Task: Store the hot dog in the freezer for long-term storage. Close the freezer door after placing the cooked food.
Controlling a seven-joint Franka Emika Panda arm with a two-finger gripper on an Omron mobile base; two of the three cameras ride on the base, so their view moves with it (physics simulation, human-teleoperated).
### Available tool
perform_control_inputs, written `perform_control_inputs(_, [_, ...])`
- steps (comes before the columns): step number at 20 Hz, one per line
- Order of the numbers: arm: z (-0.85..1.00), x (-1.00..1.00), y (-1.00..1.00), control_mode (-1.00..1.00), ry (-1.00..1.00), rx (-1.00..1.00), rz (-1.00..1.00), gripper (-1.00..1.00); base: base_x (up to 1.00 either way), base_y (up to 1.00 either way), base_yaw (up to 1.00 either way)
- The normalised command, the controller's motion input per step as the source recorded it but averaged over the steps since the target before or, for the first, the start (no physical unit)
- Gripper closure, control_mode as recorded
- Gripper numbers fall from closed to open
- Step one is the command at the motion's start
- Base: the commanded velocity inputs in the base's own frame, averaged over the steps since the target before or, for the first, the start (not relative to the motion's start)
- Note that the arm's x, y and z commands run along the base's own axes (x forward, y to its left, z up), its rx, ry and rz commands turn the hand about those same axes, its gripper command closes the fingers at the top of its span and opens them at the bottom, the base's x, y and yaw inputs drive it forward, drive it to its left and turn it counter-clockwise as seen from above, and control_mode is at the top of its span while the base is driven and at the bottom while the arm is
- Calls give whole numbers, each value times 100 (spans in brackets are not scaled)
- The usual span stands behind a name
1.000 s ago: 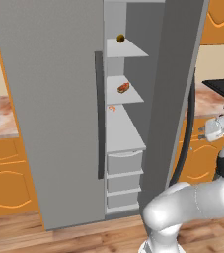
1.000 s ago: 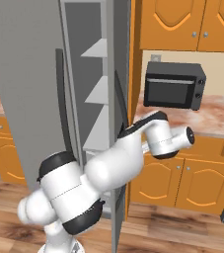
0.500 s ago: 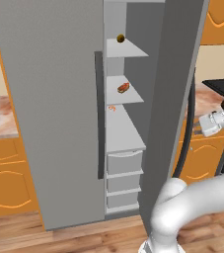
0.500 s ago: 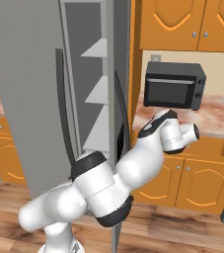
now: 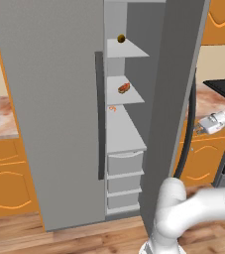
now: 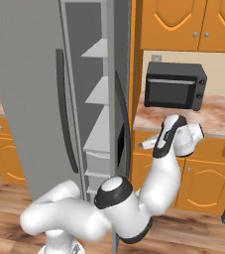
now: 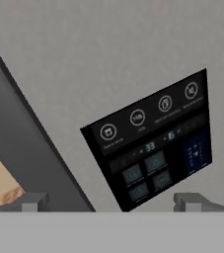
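The hot dog (image 5: 124, 88) lies on the freezer's middle shelf, with the freezer (image 5: 125, 124) standing open. The freezer door (image 5: 176, 89) is swung wide and I see it nearly edge-on, its dark handle (image 5: 188, 134) facing right. My gripper (image 5: 201, 128) hovers just off the door's outer face, level with the handle, and is also seen beside the door edge (image 6: 142, 145). In the hand view the gripper (image 7: 112, 202) is open with nothing between its fingertips (image 7: 34, 201). It points at the door's dark dispenser panel (image 7: 153, 153) from close by.
A small olive-yellow item (image 5: 121, 38) sits on the top shelf and a tiny pink item (image 5: 112, 108) on the lower shelf, above three drawers (image 5: 125, 163). The wider grey door (image 5: 49, 109) is shut. A black microwave (image 6: 176, 92) stands on the counter to the right.
The arm's lower links have swung round and forward. The hand has shifted slightly toward the freezer door's outer face. The door and the hot dog stay where they were.
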Motion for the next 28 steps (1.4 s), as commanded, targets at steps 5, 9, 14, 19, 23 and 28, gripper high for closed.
perform_control_inputs(5, [-8,-2,39,-100,0,0,0,-100,0,0,0])
perform_control_inputs(9, [-4,4,42,-100,0,0,0,-100,0,0,0])
perform_control_inputs(14, [-7,-10,69,-100,0,0,0,-100,0,0,0])
perform_control_inputs(19, [-10,-4,81,-100,0,0,0,-100,0,0,0])
perform_control_inputs(23, [-12,0,99,-100,0,-4,-9,-100,0,0,0])
perform_control_inputs(28, [-4,2,100,-100,0,-10,-32,-100,0,0,0])
